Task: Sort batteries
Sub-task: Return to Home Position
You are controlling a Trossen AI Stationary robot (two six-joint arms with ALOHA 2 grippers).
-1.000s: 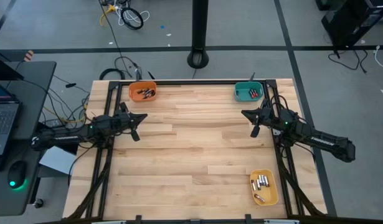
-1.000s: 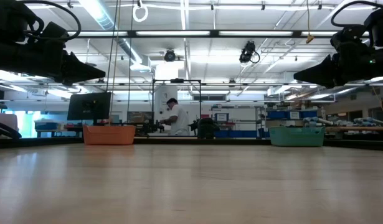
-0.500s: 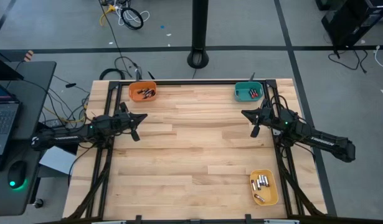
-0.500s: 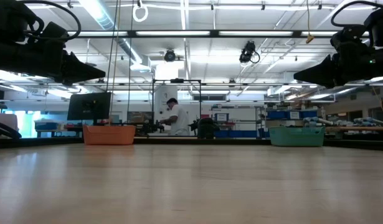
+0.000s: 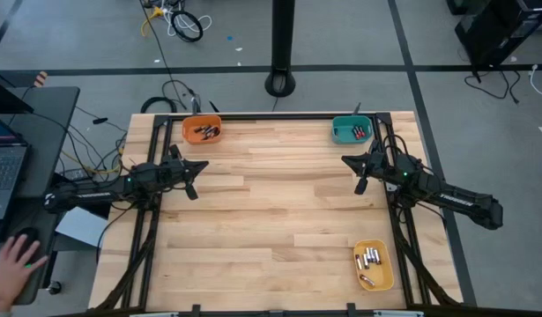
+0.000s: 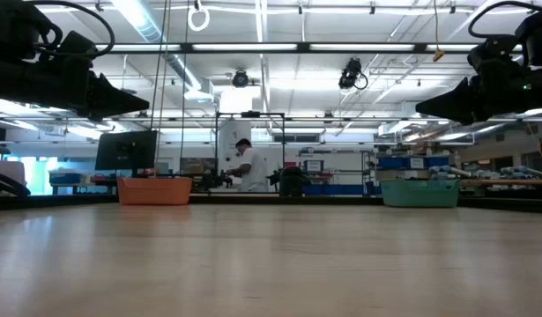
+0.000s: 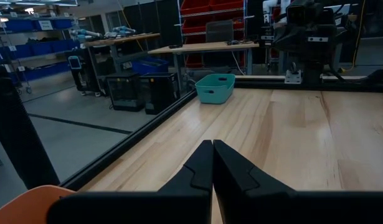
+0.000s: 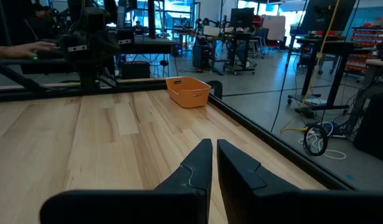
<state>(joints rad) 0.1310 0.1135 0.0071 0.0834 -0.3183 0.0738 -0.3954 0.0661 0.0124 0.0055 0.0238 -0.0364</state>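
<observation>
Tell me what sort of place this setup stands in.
Probably a robotics lab or workshop: shelving with blue bins, workbenches across an open concrete floor, and a person working at a bench beyond the wooden table.

Wooden bench (image 5: 271,207) with three plastic bins, and a workshop around it.
The orange bin (image 5: 202,119) sits at the bench's upper left, the teal bin (image 5: 352,119) at its upper right and the yellow bin (image 5: 389,264) near its lower right corner. At the frame's left edge, a dark side bench (image 5: 50,123) carries a laptop (image 5: 2,172) and a mouse (image 5: 27,235), with a person's hand (image 5: 11,269) at the mouse. A black pole base (image 5: 280,84) stands on the floor above the bench. In the low view, a person in a white top (image 6: 248,169) stands far off at mid-frame.
</observation>
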